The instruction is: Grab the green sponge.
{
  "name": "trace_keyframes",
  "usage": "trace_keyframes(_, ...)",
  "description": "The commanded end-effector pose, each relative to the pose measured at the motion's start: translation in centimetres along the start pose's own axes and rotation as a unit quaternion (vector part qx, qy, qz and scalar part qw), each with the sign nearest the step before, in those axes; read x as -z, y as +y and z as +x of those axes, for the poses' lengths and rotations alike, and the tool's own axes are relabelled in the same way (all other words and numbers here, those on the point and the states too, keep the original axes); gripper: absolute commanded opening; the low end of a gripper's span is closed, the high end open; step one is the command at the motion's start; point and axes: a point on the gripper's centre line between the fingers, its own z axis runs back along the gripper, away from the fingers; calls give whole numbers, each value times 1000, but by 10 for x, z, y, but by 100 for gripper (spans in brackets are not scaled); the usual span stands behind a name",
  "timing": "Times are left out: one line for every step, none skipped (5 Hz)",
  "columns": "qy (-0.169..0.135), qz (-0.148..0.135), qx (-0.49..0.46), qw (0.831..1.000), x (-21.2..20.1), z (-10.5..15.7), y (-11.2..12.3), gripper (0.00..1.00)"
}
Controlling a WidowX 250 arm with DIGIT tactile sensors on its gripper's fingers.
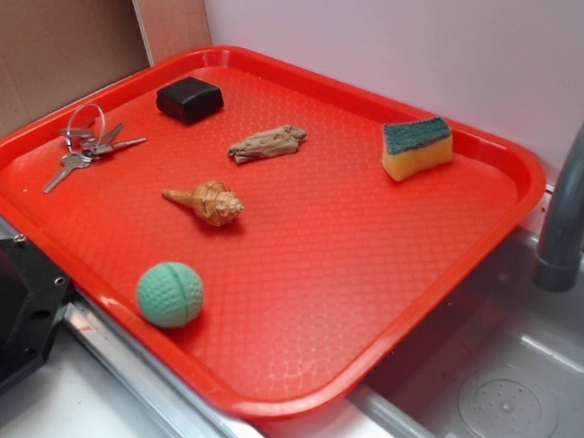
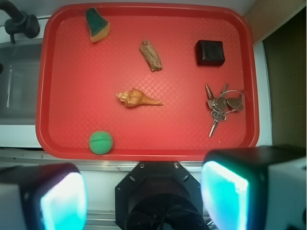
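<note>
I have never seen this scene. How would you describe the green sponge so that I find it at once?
Start at the red tray beside the sink. The green sponge lies in the tray corner nearest the grey faucet. It is a yellow foam block topped with dark green, unlike the round, ridged light-green ball.

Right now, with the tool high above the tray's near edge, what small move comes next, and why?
Probably carry the tool forward and left, toward the tray's far-left corner, where the green sponge lies apart from everything else. The fingers stand wide apart, still far from it, with the green ball nearer.
</note>
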Motion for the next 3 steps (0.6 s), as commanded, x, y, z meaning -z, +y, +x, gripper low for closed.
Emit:
trace_keyframes(0,0,0,1000,0,0,0,100)
trace_keyframes(-13,-6,-55,998,0,50,3,100)
trace_keyframes(-17,1,-83,996,11,99,10,100)
